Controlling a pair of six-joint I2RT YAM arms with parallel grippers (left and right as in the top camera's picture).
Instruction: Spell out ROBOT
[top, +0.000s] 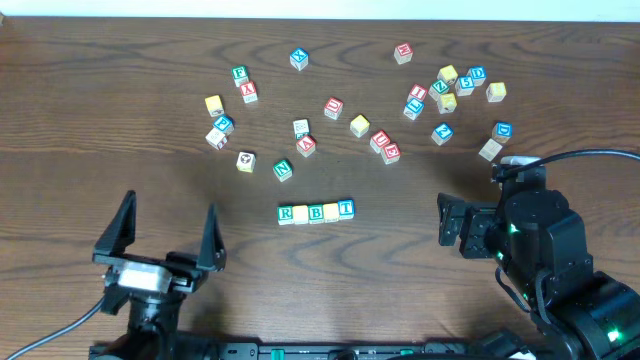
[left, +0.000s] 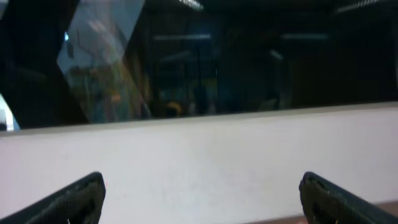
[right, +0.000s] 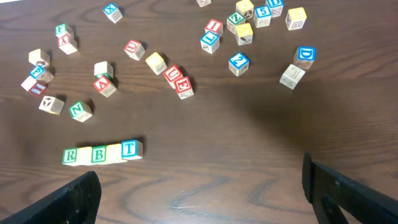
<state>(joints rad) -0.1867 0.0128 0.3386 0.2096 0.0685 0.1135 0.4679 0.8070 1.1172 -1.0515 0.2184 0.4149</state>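
Note:
A row of letter blocks (top: 315, 212) lies at the table's middle front, reading R, a blank-looking yellow face, B, another yellow face, T. It also shows in the right wrist view (right: 102, 152). Many loose letter blocks are scattered behind it, such as an N block (top: 283, 170) and a U block (top: 333, 107). My left gripper (top: 165, 235) is open and empty at the front left; in its wrist view (left: 202, 199) it faces a white wall. My right gripper (top: 447, 222) is open and empty at the front right, its fingers (right: 202, 193) above bare wood.
A cluster of blocks (top: 455, 85) sits at the back right, another small group (top: 225, 115) at the back left. The table is dark wood (top: 400, 260).

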